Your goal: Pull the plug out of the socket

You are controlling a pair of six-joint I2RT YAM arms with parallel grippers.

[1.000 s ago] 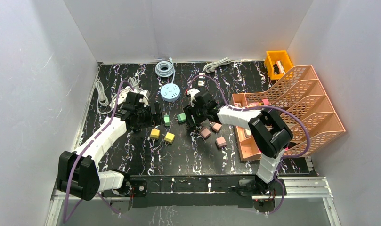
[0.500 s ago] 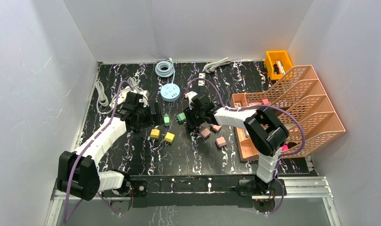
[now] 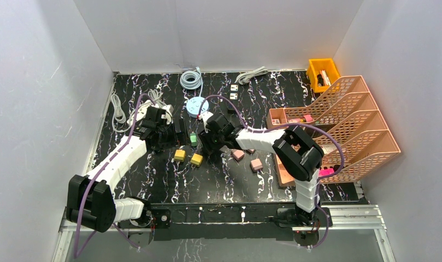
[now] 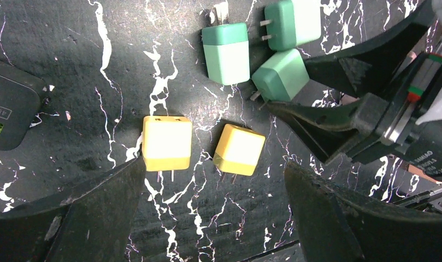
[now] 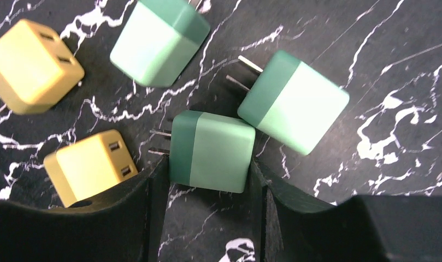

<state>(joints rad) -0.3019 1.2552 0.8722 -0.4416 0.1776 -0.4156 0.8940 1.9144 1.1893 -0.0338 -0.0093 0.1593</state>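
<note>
In the middle of the black marble table (image 3: 153,180), the right gripper (image 5: 207,166) is clenched on a green plug (image 5: 212,147). It's got one finger pressed on each side face. The prongs stick out toward 9 o'clock in the right wrist view, bare and not seated in anything. Can't tell if the plug is lifted or resting on the table.

A second green plug (image 5: 293,102) is right up against it at 1 o'clock, prongs also bare. A third green plug (image 5: 159,41) lies at 11 o'clock, a bit apart. There's a yellow plug (image 5: 90,164) just beside the gripper's finger at 9 o'clock, and a second yellow plug (image 5: 33,65) further out at 10 o'clock.

The left gripper (image 4: 213,169) is spread wide, holding nothing, and both yellow plugs sit in the gap between its fingers. A black socket block (image 4: 11,103) pokes in at the 9 o'clock edge of the left wrist view, well apart from the held plug.

From the top camera, a round pale-blue socket (image 3: 196,105) is at 11 o'clock from the right gripper. Three pink plugs (image 3: 238,155) lie at its 4 o'clock, with the pink tray rack (image 3: 339,109) out at 3 o'clock
</note>
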